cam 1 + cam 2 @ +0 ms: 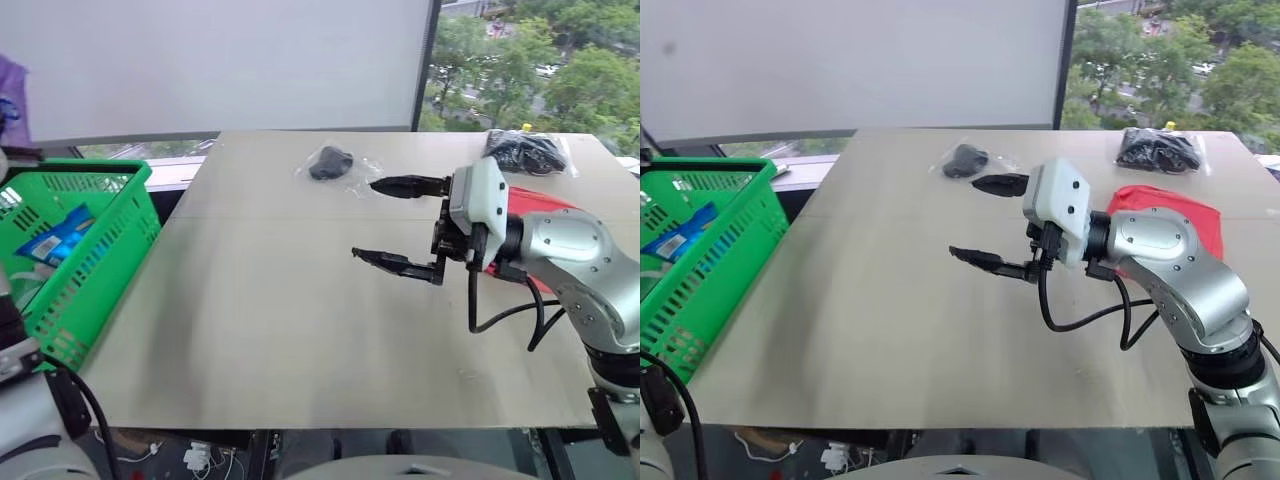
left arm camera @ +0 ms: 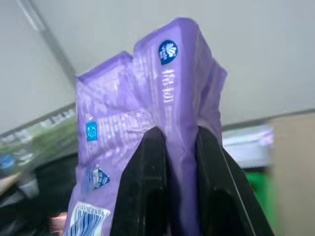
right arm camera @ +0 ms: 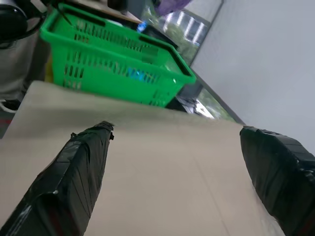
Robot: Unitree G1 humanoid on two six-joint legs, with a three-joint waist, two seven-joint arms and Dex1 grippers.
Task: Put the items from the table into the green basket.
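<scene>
The left gripper (image 2: 174, 147) is clamping the purple tissue pack (image 2: 147, 123) above the green basket (image 1: 90, 250); the right gripper (image 1: 392, 222) is hovering away from it, fingers spread wide over the table (image 1: 280, 330).

Red pouch (image 1: 1170, 212) half hidden by right arm; basket (image 1: 100, 250) edge-cropped.

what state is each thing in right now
left pincer: shut on purple tissue pack
right pincer: open, empty, above table
green basket: beside table, holds a blue pack
two bagged black things: on table
red pouch: on table, behind right arm
</scene>
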